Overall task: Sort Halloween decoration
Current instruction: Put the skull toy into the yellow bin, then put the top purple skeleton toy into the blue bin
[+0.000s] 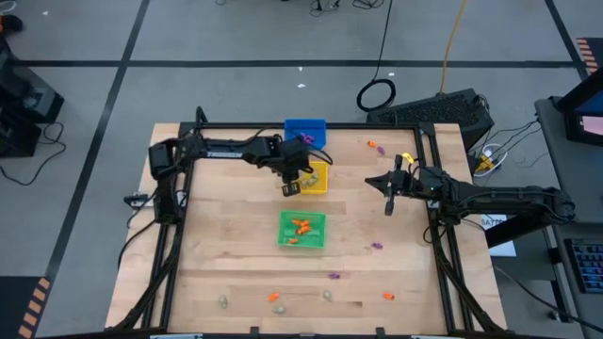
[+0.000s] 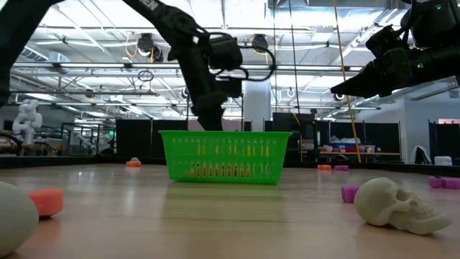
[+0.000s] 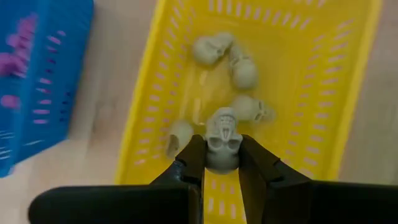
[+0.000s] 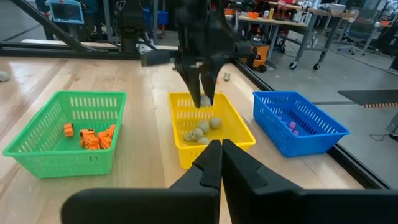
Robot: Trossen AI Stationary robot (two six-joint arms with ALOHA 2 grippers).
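High view: we see the left gripper (image 1: pixel 294 182) over the near-left edge of the yellow bin (image 1: pixel 315 177), which sits between the blue bin (image 1: pixel 305 131) and the green bin (image 1: pixel 302 229). The right gripper (image 1: pixel 387 196) waits well apart, over bare table. Loose trinkets lie along the near part of the table (image 1: pixel 226 254). We judge the main risk here to be a release too close to the rim, so that the piece lands outside.

Low view: a pale skull (image 2: pixel 394 203) lies on its side on the wood, still unsorted. The left arm hangs behind the green bin; its load is hidden.

Left wrist view: the left gripper holds a pale skull trinket (image 3: pixel 223 140) between narrowly parted fingers (image 3: pixel 194 159), above the yellow bin, where four more skulls lie. The face turns toward the camera; the long axis, crown to jaw, runs along the fingers, crown pointing toward the wrist. The pads bear on rounded sides, so we expect it may twist, slip or bounce off the skulls below.

Right wrist view: the right gripper is closed and empty. The orange pieces (image 4: pixel 90 137) lie in the green bin.
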